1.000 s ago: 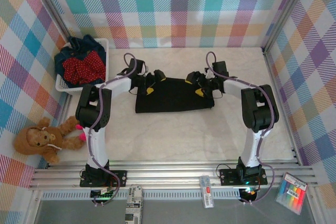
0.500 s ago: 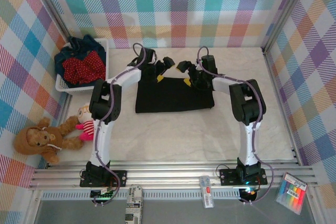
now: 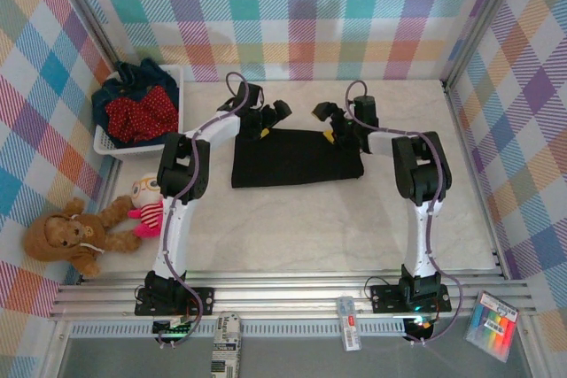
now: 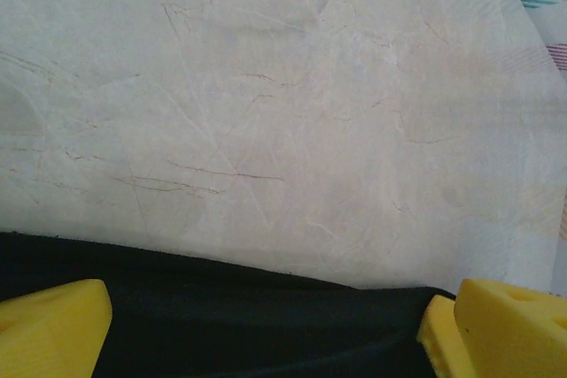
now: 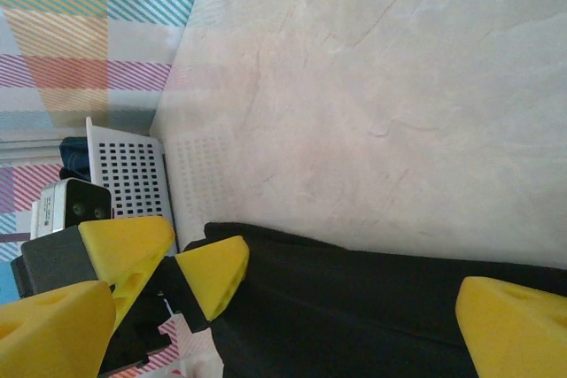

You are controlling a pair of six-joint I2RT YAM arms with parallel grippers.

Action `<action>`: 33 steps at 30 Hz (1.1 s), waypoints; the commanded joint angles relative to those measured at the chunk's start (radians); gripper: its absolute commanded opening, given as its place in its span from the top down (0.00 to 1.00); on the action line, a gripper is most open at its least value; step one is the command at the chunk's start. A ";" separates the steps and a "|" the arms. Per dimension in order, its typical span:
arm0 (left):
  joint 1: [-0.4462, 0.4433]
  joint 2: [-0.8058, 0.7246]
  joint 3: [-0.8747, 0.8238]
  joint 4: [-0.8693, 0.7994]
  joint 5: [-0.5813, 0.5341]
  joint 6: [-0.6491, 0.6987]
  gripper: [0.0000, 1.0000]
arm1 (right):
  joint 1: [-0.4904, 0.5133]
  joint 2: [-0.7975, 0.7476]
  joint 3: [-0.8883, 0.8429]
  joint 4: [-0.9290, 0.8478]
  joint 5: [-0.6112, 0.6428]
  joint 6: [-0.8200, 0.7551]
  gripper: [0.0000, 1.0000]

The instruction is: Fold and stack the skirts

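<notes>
**Operator:** State of the left gripper (image 3: 272, 121)?

**Technician:** Jaws spread wide, nothing between them; it hangs at the upper edge of the black skirt (image 3: 297, 161), left of that edge's middle; in the left wrist view the hem runs across the bottom of the frame between the yellow pads (image 4: 53, 325).

**Operator:** And the right gripper (image 3: 326, 124)?

**Technician:** Likewise wide and empty; right of the middle of the same edge, with the other arm's fingers near it at the lower left of the right wrist view.

**Operator:** Where is the work?

**Technician:** The black skirt lies flat at the centre of the table (image 3: 292, 236); the red dotted skirt (image 3: 137, 117) and denim skirts (image 3: 133, 77) are heaped in the basket (image 3: 181, 99) at the upper left, well apart from it.

**Operator:** Failure modes?

**Technician:** Three, by judgement: pads closing above the hem and pinching nothing; pads taking one layer alone, so the cloth peels open rather than folds; both grips set inboard of the corners, so the outer ends sag and the fold lands skewed. The grippers are also near each other — a converging move risks finger contact.
</notes>
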 commanded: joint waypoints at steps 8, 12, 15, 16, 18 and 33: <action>0.047 0.052 -0.037 -0.092 0.001 0.125 0.00 | -0.111 -0.090 -0.169 -0.129 0.111 -0.120 0.01; 0.047 0.039 0.055 -0.151 0.051 0.151 0.00 | -0.136 -0.159 -0.187 -0.177 0.120 -0.163 0.01; 0.038 0.013 0.118 -0.198 0.093 0.151 0.00 | -0.139 -0.223 -0.189 -0.242 0.122 -0.209 0.01; 0.032 -0.005 0.133 -0.211 0.104 0.153 0.00 | -0.138 -0.249 -0.195 -0.251 0.107 -0.215 0.01; 0.020 -0.045 0.140 -0.226 0.116 0.151 0.00 | -0.135 -0.291 -0.214 -0.252 0.055 -0.213 0.01; -0.044 -0.259 -0.081 -0.260 0.047 0.072 0.00 | -0.088 -0.507 -0.352 -0.514 0.218 -0.199 0.01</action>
